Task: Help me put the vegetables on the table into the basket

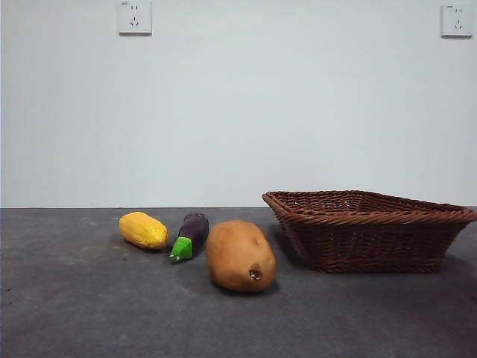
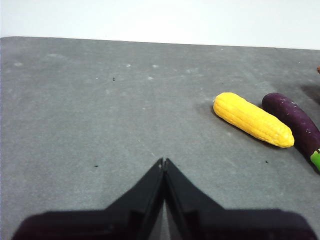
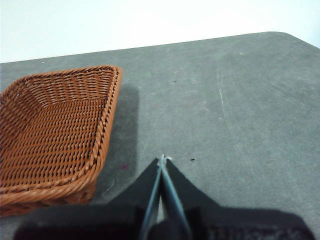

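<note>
Yellow corn (image 2: 252, 119) is the nearest piece to the left gripper (image 2: 164, 162): it lies ahead of the closed jaw tips and off to one side, well apart from them, resting on the dark grey table (image 2: 100, 115). Long axis runs on a slant across the gripper's line of approach, not along it, so my judgement is the wrist must turn before the jaws can span the cob's narrow width. Purple eggplant (image 2: 295, 122) lies just beyond the corn, roughly parallel to it, green cap toward the near end; the two look very close, touching or not I cannot tell. Left jaws are pressed together, holding nothing; they must part before any pick. Potato (image 1: 240, 255) does not show in the left wrist view; the front view puts it between the eggplant and the basket (image 1: 373, 239), near the basket's wall but whether in contact is unclear. Right gripper (image 3: 162, 160) also has its jaws closed on nothing, hovering over bare table just beside the basket's near corner, with no vegetable in its sight. Basket interior as seen from that wrist holds nothing; all three pieces are on the table, so the task is not yet begun. Judgement: the left arm is nearer the corn and eggplant; the right arm is placed by the basket side.
</note>
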### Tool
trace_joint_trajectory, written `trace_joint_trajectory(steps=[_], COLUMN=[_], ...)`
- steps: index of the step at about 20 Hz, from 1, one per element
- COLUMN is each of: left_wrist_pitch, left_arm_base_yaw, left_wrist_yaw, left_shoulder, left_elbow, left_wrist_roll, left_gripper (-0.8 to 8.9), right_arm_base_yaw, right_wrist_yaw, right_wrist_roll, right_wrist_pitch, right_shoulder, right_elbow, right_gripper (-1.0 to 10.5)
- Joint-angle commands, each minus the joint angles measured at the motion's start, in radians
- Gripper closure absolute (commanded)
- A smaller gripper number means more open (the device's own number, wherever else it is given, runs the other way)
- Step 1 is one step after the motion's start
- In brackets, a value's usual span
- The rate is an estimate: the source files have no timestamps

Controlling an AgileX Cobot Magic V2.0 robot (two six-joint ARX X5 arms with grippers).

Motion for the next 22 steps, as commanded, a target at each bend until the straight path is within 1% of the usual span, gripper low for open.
trace_joint_trajectory(steps=[1, 4, 5, 12, 20, 22], left_wrist_pitch=[0.007, 0.007, 0.007, 0.007, 0.007, 0.007], left_arm_base_yaw=[0.003, 0.003, 0.003, 0.003, 0.003, 0.003], left_wrist_yaw=[0.004, 0.004, 0.004, 0.003, 0.003, 0.005], left_shoulder=[0.000, 0.000, 0.000, 0.000, 0.000, 0.000], left_elbow=[-0.011, -0.011, -0.011, -0.011, -0.011, -0.011], left_wrist_roll=[-0.021, -0.021, -0.021, -0.020, -0.021, -0.021], left_gripper=[8.17, 8.17, 8.17, 8.17, 8.17, 8.17], right_arm_base_yaw=[-0.001, -0.001, -0.001, 0.000, 0.000, 0.000], right_wrist_yaw=[-0.002, -0.005, -0.011, -0.018, -0.030, -0.051], right_wrist_roll=[0.021, 0.025, 0.037, 0.221, 0.401, 0.439], right_wrist_pitch=[0.003, 0.003, 0.003, 0.003, 0.003, 0.003], right_shoulder=[-0.001, -0.001, -0.001, -0.001, -0.001, 0.000], right_elbow=[-0.008, -0.008, -0.008, -0.008, -0.008, -0.008], right_gripper=[9.5, 9.5, 9.5, 9.5, 9.5, 9.5])
